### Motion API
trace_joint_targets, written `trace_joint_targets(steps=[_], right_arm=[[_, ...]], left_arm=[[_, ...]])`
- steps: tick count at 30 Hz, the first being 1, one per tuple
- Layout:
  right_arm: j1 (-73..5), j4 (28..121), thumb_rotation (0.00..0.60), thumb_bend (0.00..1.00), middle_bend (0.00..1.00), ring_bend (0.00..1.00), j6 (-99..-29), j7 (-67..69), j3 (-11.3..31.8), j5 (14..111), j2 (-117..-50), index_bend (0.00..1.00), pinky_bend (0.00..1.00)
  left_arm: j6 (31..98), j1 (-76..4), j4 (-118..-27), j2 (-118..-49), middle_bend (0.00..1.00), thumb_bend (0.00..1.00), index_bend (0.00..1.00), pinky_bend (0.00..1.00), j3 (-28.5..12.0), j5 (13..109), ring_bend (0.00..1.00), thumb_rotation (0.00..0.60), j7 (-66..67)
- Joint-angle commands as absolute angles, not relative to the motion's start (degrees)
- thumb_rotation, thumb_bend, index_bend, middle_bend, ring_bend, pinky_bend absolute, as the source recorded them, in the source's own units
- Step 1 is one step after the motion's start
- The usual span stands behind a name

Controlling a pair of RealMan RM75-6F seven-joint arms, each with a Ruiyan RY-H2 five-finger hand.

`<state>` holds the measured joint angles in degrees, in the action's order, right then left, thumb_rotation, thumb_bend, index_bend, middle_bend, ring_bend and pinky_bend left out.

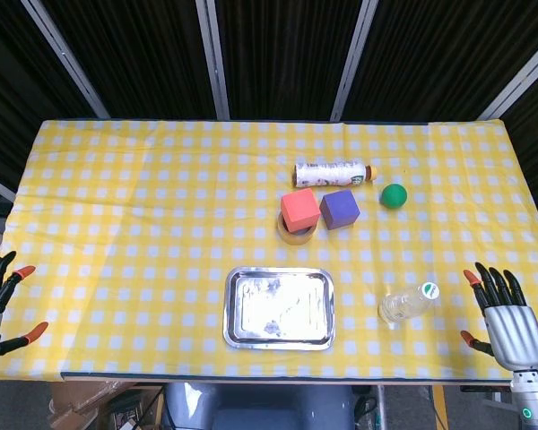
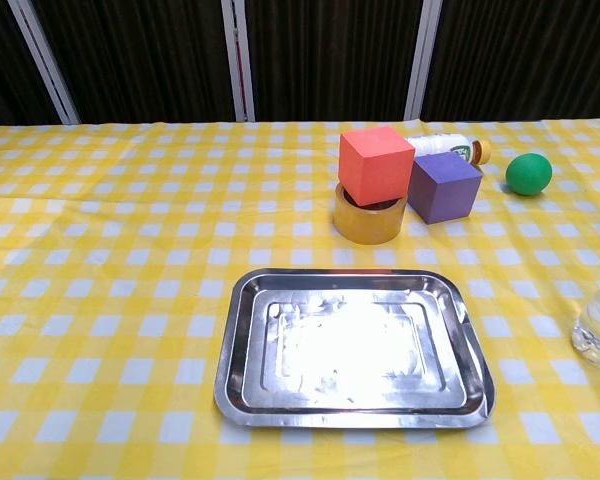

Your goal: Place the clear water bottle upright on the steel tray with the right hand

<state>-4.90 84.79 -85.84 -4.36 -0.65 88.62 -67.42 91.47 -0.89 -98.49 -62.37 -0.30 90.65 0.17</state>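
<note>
Clear water bottle (image 1: 407, 304) stands upright on the table (image 1: 143, 197), right of the steel tray (image 1: 279, 336), near the right hand (image 1: 509, 315). Judged light, smooth, crushable; grip mid-body. Both hands' fingers spread, holding nothing.

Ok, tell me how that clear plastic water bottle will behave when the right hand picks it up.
The clear plastic water bottle looks empty, so probably light and easily nudged. Its thin see-through wall may flex under a firm squeeze. It seems to stand upright beside the steel tray, tall and narrow, so it could tip if bumped.
</note>
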Motion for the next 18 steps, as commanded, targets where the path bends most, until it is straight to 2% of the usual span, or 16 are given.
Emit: trace_joint_targets(steps=[1, 18], right_arm=[[-4.86, 84.89, 0.6, 0.17, 0.0, 0.0, -85.54, -4.29, -0.59, 88.45, -67.4, 0.1, 0.0], [-4.37, 85.06, 0.6, 0.17, 0.0, 0.0, -85.49, -2.72, -0.12, 88.49, -67.22, 0.1, 0.0]], left_arm=[[91.22, -0.92, -98.5, -62.41, 0.0, 0.15, 0.18, 0.0, -0.33, 90.41, 0.0, 0.6, 0.35], [90.06, -1.16, -98.67, -62.15, 0.0, 0.15, 0.18, 0.0, -0.53, 89.48, 0.0, 0.6, -0.24]])
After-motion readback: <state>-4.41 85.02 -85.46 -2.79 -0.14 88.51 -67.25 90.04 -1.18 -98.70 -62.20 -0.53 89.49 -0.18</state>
